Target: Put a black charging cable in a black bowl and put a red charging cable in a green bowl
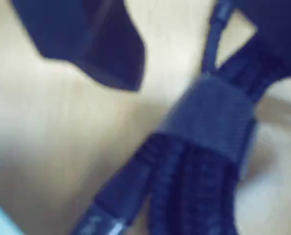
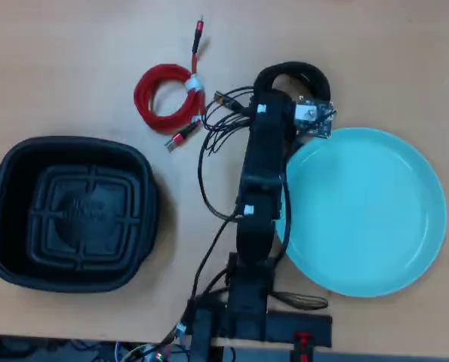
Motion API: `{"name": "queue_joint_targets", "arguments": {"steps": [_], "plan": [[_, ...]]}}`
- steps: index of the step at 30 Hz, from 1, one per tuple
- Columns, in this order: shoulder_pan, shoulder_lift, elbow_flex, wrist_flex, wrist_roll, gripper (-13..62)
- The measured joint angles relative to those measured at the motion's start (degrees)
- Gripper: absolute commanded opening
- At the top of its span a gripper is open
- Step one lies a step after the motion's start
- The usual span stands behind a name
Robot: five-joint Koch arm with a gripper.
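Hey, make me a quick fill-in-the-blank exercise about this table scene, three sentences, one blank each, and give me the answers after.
1. In the overhead view, the red charging cable lies on the ____, not in any dish.
2. The black bowl holds ____.
3. In the overhead view, the green bowl sits to the ____ of the arm.

Missing words: table; nothing; right

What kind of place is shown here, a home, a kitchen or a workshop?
Probably a hobby or lab workbench, not a kitchen: a plain wooden table carries a small robot arm with loose wires, a red charging cable, and an empty black bowl.
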State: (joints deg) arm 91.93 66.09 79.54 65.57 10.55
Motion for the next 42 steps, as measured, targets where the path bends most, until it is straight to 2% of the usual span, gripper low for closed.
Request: {"name": "queue_joint_targets", "arguments": {"steps": [7,9,11,15,16,19,34,42], "plan": [[0.09,-2.81,-0.79,-0.26,0.09,39.5],[0.09,-2.9,-1.32,-0.18,0.09,36.6],[0.09,-2.99,-1.49,-0.35,0.09,27.2],[0.18,-2.99,-2.2,-0.88,0.18,-3.1],[0.35,-2.99,-2.2,-0.88,0.18,-8.6],[0.35,-2.99,-2.2,-0.88,0.09,-5.5],[-0.53,-3.25,-5.01,-0.53,0.09,-6.3],[-1.32,-3.34,-12.13,8.7,0.0,-6.4]]}}
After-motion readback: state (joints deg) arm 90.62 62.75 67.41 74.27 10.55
